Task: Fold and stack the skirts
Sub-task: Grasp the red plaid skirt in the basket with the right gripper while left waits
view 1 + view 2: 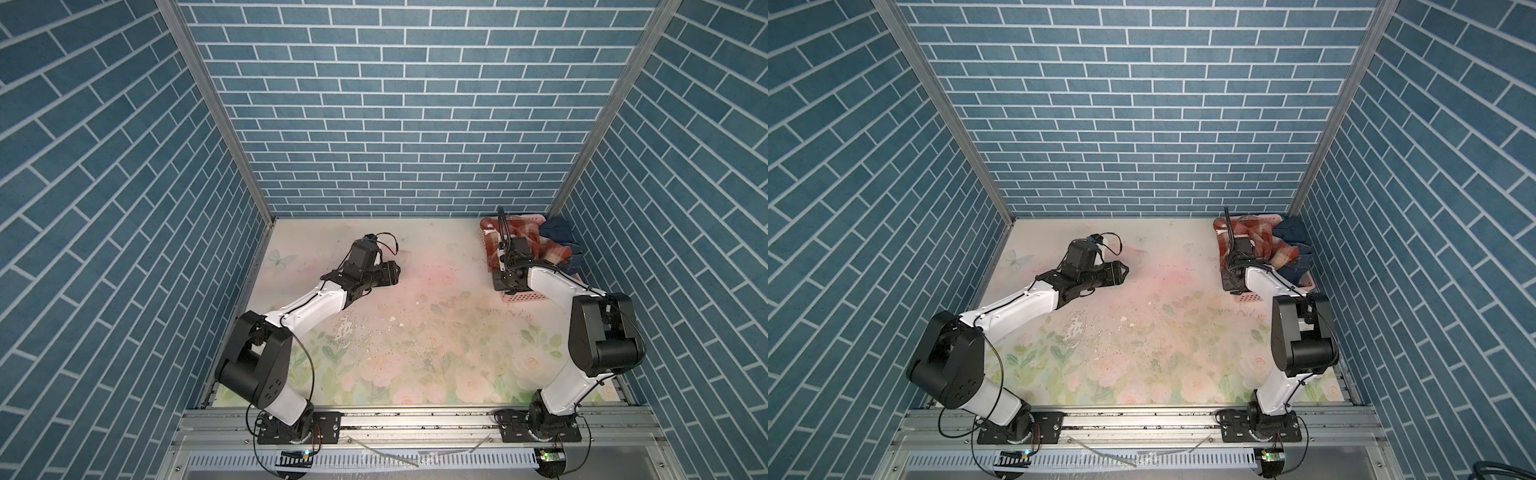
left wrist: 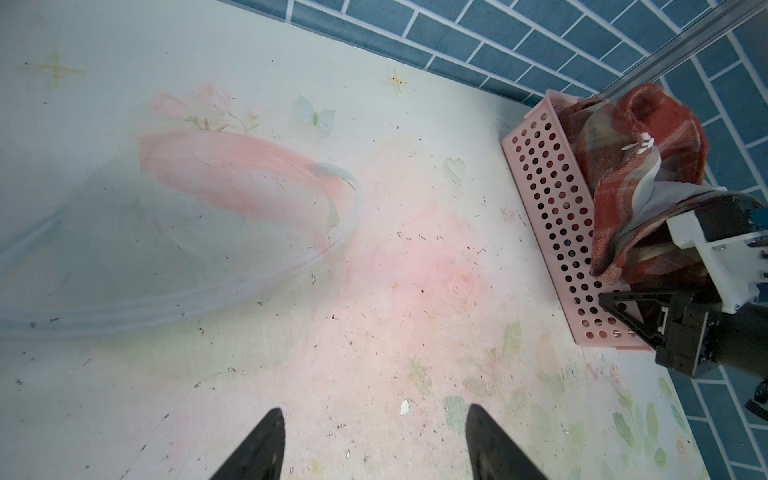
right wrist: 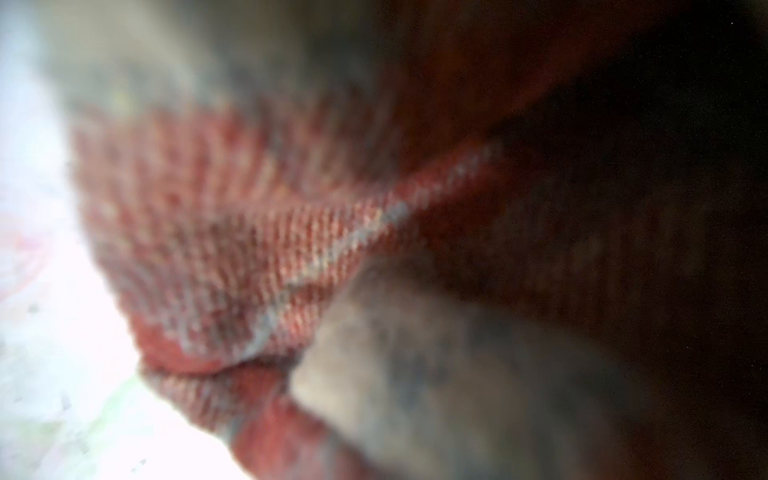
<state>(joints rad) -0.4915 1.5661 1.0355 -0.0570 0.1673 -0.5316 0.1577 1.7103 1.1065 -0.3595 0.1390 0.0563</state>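
Blue brick walls (image 1: 415, 104) enclosed the floral worktop (image 1: 415, 332). At its far right corner, the basket (image 1: 519, 297) held the plaid skirt (image 1: 528, 232) and denim skirts (image 1: 559, 232). The right end effector (image 1: 512, 249) was clamped on the plaid skirt; the left end effector (image 2: 375, 409) hovered mid-worktop, jaws apart.

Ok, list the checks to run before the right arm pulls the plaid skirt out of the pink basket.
1. Right gripper shut: ok.
2. Its hold on the plaid skirt: cannot tell, cloth hides the contact.
3. Plaid skirt free of the denim cloth: not ok, it drapes over it.
4. Basket braced against sliding: not ok, nothing holds it.
5. Left gripper open and empty: ok.
6. Table middle free for spreading: ok.
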